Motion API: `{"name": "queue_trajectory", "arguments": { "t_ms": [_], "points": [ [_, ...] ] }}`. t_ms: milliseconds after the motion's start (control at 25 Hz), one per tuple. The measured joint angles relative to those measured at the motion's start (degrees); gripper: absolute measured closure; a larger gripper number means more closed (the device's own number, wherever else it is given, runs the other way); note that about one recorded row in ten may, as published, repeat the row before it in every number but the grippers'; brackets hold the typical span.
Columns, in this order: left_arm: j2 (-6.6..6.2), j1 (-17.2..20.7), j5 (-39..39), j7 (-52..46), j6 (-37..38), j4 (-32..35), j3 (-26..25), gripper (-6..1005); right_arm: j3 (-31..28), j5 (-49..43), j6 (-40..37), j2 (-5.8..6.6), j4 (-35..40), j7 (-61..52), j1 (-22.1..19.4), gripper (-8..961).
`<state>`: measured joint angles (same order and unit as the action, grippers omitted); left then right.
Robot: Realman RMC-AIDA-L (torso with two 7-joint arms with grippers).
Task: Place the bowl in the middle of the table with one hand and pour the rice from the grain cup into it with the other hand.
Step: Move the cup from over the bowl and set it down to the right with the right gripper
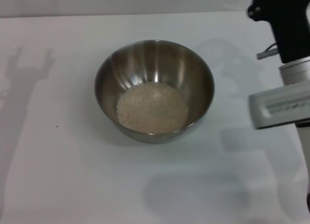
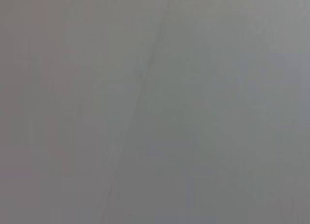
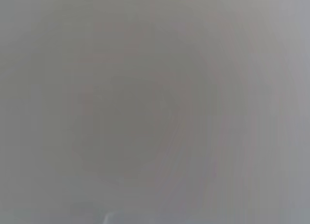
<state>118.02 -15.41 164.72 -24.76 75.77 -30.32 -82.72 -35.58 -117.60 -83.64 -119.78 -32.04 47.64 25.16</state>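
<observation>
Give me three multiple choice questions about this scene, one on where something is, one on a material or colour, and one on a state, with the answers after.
1. Where is the pale whitish-beige rice?
A. In the bowl's bottom
B. Spilled over the table
C. In a cup

2. What is the large round bowl made of?
A. Blue plastic
B. Shiny stainless steel
C. Wood

3. How does the bowl stand on the plain white table?
A. Upside down
B. On its side
C. Upright, mouth up

Answers: 1 A, the grains form a flat patch inside the bowl. 2 B, its inside is shiny brushed metal. 3 C, its open rim faces up in the head view.
</observation>
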Motion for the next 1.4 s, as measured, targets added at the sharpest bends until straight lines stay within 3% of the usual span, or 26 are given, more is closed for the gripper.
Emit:
{"name": "queue_trajectory", "arguments": {
  "t_ms": [200, 400, 840, 1040, 1400],
  "points": [
    [0.0, -0.1, 0.1, 0.0, 0.0, 0.0, -0.1, 138, 1.5, 8.1, 3.1, -0.01, -0.7, -13.8, -1.2, 940],
    [-0.03, -0.1, 0.3, 0.0, 0.0, 0.3, -0.1, 138, 1.1, 9.3, 10.0, 0.18, -0.8, -22.6, -2.5, 941],
    [-0.07, 0.2, 0.3, 0.1, 0.1, 0.1, -0.1, 138, 0.6, 14.7, 21.9, 0.37, -2.2, -24.2, -1.7, 941],
    [-0.07, 0.2, 0.2, 0.0, 0.3, 0.1, -0.1, 138, -2.4, 15.1, 28.0, 0.49, -2.0, -24.2, -0.7, 942],
    [-0.07, 0.2, 0.2, 0.1, 0.6, 0.1, -0.1, 138, -4.2, 15.0, 36.6, 0.47, 1.4, -24.6, 3.2, 941]
  ]
}}
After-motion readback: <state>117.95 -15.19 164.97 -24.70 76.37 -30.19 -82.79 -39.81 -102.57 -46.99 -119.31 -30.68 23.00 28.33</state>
